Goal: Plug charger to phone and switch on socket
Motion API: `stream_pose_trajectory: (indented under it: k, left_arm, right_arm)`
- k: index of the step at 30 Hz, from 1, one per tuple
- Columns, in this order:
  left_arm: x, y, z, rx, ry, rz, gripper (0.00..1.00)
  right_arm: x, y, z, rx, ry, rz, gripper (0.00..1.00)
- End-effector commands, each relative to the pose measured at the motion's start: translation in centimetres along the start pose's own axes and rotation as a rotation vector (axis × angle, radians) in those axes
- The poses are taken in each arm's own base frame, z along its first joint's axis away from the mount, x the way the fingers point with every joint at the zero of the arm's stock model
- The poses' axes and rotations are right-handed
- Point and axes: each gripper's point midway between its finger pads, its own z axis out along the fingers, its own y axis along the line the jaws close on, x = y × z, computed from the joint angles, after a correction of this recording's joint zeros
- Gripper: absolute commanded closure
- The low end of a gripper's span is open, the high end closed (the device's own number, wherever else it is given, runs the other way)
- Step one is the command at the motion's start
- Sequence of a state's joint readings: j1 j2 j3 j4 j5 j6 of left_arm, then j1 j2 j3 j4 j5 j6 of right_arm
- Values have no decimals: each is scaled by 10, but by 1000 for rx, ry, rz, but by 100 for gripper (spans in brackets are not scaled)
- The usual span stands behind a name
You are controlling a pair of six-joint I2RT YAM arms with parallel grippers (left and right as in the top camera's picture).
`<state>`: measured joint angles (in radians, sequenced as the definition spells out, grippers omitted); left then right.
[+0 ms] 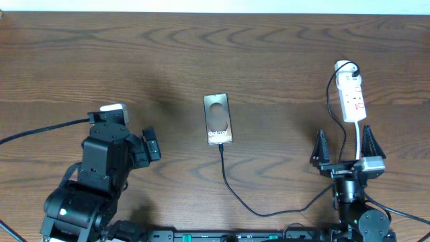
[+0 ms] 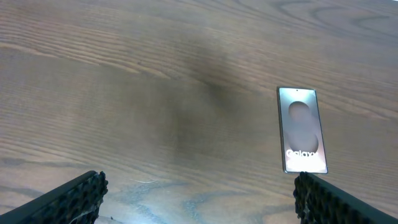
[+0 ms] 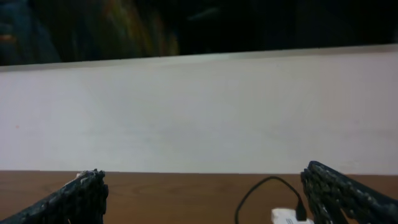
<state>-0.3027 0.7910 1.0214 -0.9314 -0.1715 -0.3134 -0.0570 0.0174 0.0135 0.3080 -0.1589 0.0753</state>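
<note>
Bronze phone (image 1: 218, 119): touched at one edge by charger (image 1: 232, 191).
Right gripper (image 1: 345, 144): spread wide, socket (image 1: 353, 97) just ahead.
Left gripper (image 2: 199, 188): spread wide, nothing held.

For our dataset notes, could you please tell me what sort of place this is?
Probably a robotics lab bench: a wood-grain table with a plain white wall behind, two robot arms at its near edge, and a phone, charger and power strip laid out.
</note>
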Motion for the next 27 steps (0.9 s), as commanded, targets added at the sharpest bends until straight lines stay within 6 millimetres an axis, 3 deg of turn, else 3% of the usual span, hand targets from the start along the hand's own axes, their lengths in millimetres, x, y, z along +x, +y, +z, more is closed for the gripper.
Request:
stream_pose_trajectory:
  k: [1,16,27]
  left_arm:
    - [0,4,1,-20,-4,3,2]
    - [0,4,1,-20,-4,3,2]
    - [0,4,1,-20,-4,3,2]
  right_arm:
    - [2,3,-1,-11,-2,-49,1]
    - [25,2,-2,-21,90,-246,1]
    - [52,1,-6,-32,201,-273,1]
